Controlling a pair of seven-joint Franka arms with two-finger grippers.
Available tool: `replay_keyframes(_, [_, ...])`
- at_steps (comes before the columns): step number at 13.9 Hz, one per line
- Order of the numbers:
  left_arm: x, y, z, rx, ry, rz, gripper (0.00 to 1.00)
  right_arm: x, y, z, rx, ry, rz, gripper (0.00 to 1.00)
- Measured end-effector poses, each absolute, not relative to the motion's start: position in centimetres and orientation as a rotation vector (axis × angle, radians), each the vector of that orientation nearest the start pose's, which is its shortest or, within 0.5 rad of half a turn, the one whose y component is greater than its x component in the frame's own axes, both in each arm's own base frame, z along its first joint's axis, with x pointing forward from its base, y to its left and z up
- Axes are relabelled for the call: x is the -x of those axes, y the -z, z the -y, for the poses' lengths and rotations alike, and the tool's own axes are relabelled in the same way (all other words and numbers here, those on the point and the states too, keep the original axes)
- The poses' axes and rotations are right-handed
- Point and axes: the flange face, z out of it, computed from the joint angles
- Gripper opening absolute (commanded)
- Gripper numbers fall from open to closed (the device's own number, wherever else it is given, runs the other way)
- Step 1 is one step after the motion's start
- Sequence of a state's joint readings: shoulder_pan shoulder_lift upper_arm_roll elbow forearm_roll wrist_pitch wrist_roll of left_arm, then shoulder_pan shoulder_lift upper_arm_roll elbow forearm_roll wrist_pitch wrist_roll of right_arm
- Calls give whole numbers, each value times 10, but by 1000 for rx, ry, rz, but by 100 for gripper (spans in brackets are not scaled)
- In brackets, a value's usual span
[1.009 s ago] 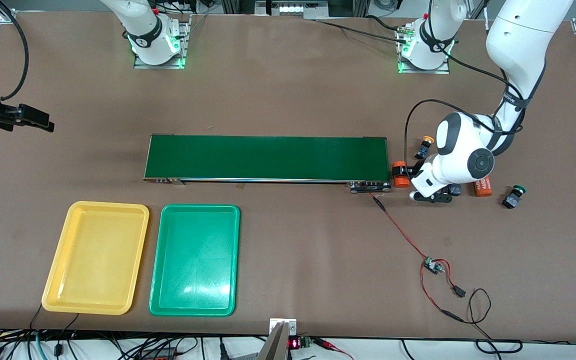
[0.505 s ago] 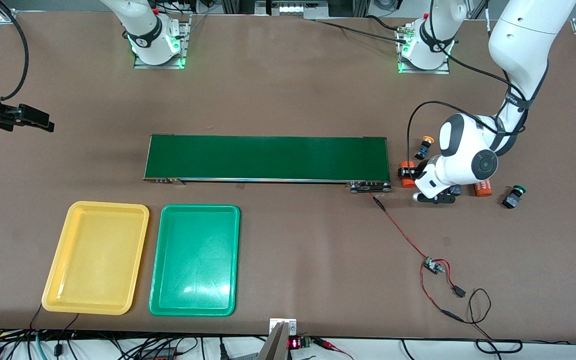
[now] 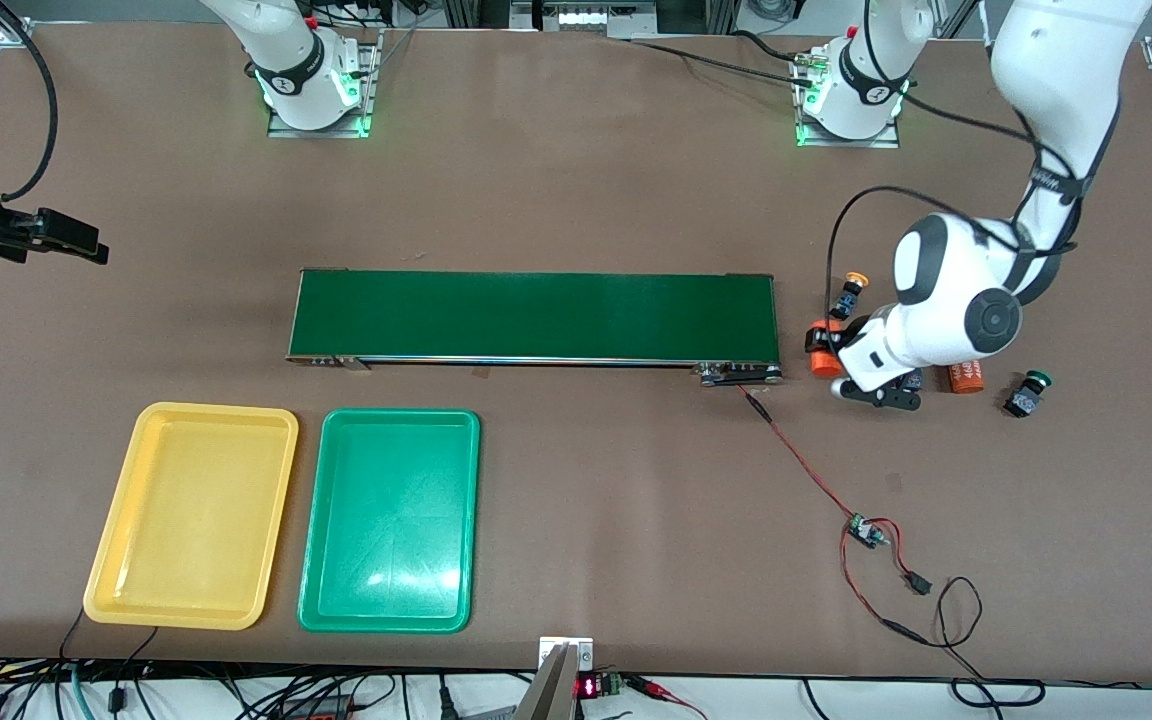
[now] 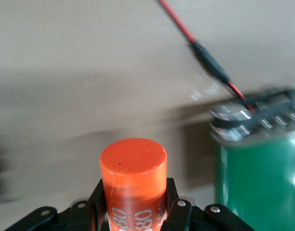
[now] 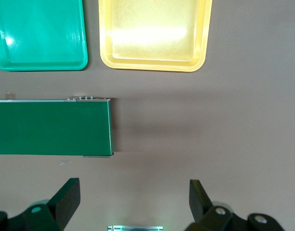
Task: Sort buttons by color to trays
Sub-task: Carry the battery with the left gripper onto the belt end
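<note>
Left gripper: jaws clenched on an orange cylinder, right of frame, by the conveyor belt's end.
Right gripper: jaws released, waiting at left edge.
Trays: yellow tray, green tray, lower left.

Robot lab: bench-mounted arms, conveyor belt

Colours on the brown table

1 yellow tray, 1 green tray, 1 dark green conveyor belt; 2 orange cylinders with white print; 1 yellow-capped button, 1 green-capped button, both black-and-blue bodied; red wire.
</note>
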State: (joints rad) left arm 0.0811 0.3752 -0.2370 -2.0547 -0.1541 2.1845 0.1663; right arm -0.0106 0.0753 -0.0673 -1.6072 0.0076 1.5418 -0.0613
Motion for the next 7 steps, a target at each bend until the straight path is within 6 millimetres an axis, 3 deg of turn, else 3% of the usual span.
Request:
replay_keyframes(2, [-549,-277,109,3265,-419,-679,0,-567,-563,42,3121,-220,-26,100])
replay_keyframes(4, [-536,-302,141,3198,-413,-990,0,-567,-563,42,3121,-220,-27,100])
replay_keyframes(7, [-521,-307,184,3078,-395,-1373,0,-567,-562,42,3121,-222,-27,100])
